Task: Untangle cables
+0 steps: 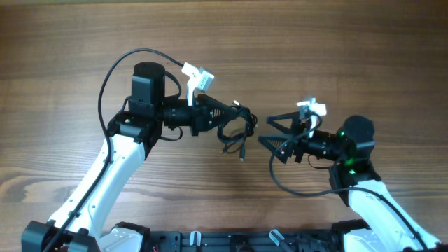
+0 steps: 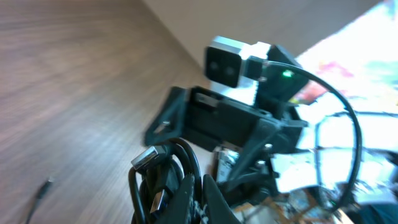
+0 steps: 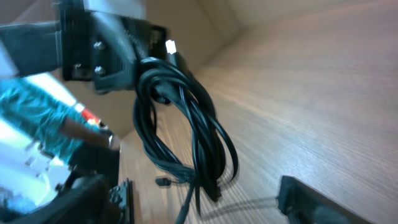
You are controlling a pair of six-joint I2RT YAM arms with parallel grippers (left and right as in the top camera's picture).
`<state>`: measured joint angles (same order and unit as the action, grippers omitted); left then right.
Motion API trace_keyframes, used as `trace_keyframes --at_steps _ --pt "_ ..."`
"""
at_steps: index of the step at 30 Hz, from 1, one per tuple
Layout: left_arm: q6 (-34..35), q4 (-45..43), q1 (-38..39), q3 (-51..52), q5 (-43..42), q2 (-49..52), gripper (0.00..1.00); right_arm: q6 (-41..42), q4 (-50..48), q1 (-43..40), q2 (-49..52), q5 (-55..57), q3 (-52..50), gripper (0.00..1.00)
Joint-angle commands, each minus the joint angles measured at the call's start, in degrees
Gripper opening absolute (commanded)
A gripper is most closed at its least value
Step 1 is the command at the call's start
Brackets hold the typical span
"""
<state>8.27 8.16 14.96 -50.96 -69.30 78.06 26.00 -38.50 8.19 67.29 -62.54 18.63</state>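
Tabletop (image 2: 74,93) blurs; frame crops cables (image 2: 163,177) in left hand (image 2: 202,198).

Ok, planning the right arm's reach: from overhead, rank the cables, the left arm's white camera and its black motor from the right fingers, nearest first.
1. cables, just left of the right fingers.
2. white camera, farther left.
3. black motor, farthest left.

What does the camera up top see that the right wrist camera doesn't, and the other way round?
Only overhead: both white arms, the left arm and right arm, and the whole open right gripper. Only right wrist: the cables loop by loop up close, and a blurry colourful patch beyond the table edge. Both: the cables held in the shut left gripper, and the wooden table.
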Motion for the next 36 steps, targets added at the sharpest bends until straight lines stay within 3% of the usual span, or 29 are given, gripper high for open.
trace_keyframes --at_steps 1,4,12,14,15,19,23,25,26,29,32,35,36 --pt "-1.9 -0.2 -0.2 -0.5 -12.3 0.1 0.04 -3.5 -3.8 1.0 3.1 -0.9 0.4 0.82" --pt "-1.8 -0.1 -0.2 -0.5 -16.8 0.1 0.04 -3.3 -6.9 1.0 5.6 -4.4 0.4 0.81" --pt "-1.7 -0.2 2.8 -0.5 -12.8 0.1 0.04 3.1 -15.3 1.0 5.8 -10.0 0.4 0.71" --pt "-1.4 -0.2 2.8 -0.5 -12.2 0.1 0.04 3.1 -15.3 1.0 5.8 -10.0 0.4 0.50" --pt "-1.4 -0.1 2.8 -0.5 -12.2 0.1 0.04 3.1 -15.5 1.0 5.8 -10.0 0.4 0.45" --pt "-0.1 -0.2 4.8 -0.5 -10.4 0.1 0.04 5.7 -15.5 1.0 5.8 -9.8 0.4 0.41" --pt "2.9 -0.2 7.4 -0.5 -2.1 0.1 0.04 7.2 -15.5 1.0 5.8 -9.8 0.4 0.29" --pt "3.0 -0.2 7.3 -0.5 0.1 0.1 0.04 7.2 -15.1 1.0 5.8 -8.7 0.4 0.08" --pt "4.6 -0.4 7.3 -0.5 1.8 0.1 0.08 9.6 -14.8 1.0 5.8 -6.3 0.4 0.04" --pt "10.7 -1.0 7.3 -0.5 9.7 0.1 0.48 22.5 -14.6 1.0 5.8 1.4 0.4 0.04" --pt "10.6 -1.0 7.3 -0.5 12.4 0.1 0.59 26.8 -14.6 1.0 5.8 1.7 0.4 0.04" --pt "10.6 -0.8 7.3 -0.5 15.1 0.1 0.61 28.4 -14.6 0.9 5.8 1.7 0.4 0.04" --pt "10.6 -0.3 7.3 -0.5 17.5 0.1 0.66 28.4 -14.6 0.9 5.8 1.7 0.4 0.04"
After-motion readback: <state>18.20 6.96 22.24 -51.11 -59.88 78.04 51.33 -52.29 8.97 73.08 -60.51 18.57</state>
